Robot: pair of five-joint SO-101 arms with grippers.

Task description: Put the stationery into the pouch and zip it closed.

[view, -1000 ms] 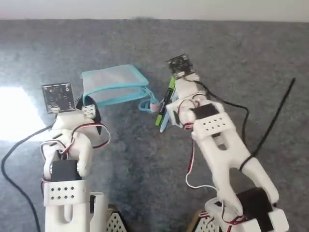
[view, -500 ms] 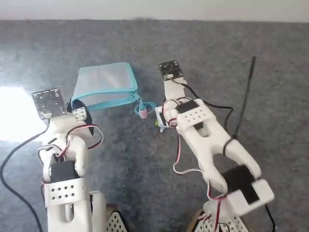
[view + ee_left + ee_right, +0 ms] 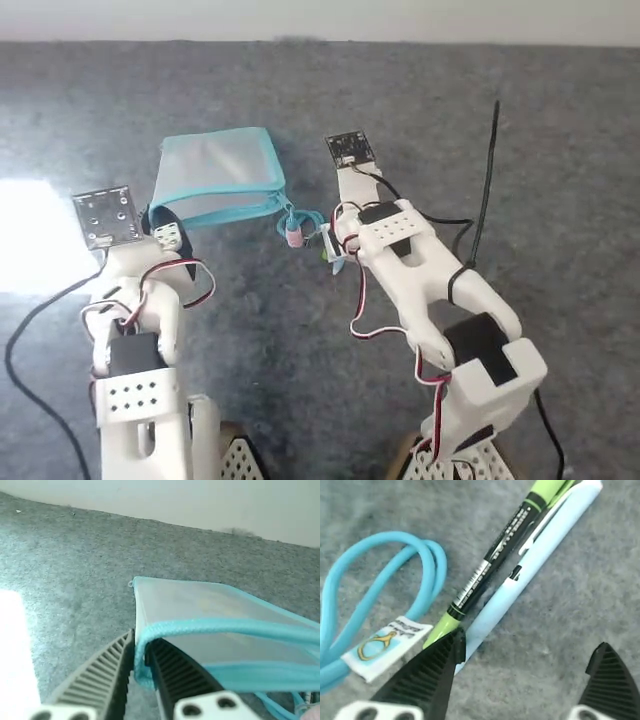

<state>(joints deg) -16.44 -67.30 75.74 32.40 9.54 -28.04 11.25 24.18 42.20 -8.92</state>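
A teal mesh pouch point(image 3: 215, 172) lies open on the grey table. My left gripper point(image 3: 160, 222) is shut on its near-left corner; in the left wrist view the fingers point(image 3: 117, 672) pinch the pouch's point(image 3: 200, 605) zipper edge. A blue cord loop point(image 3: 380, 577) with a tag point(image 3: 385, 644) and a pink charm point(image 3: 294, 237) hang off the pouch's right end. A green pen point(image 3: 497, 550) and a light blue pen point(image 3: 540, 545) lie side by side just right of it. My right gripper point(image 3: 520, 685) rests open on the table at the pens' tips, one finger touching the green tip.
A black cable point(image 3: 484, 180) runs across the table right of the right arm. A bright glare patch point(image 3: 30, 235) covers the table's left edge. A pale wall borders the table's far edge point(image 3: 320, 40).
The right arm has swung left and dropped over the pens, hiding most of them in the high view. The left gripper has dragged the pouch slightly left.
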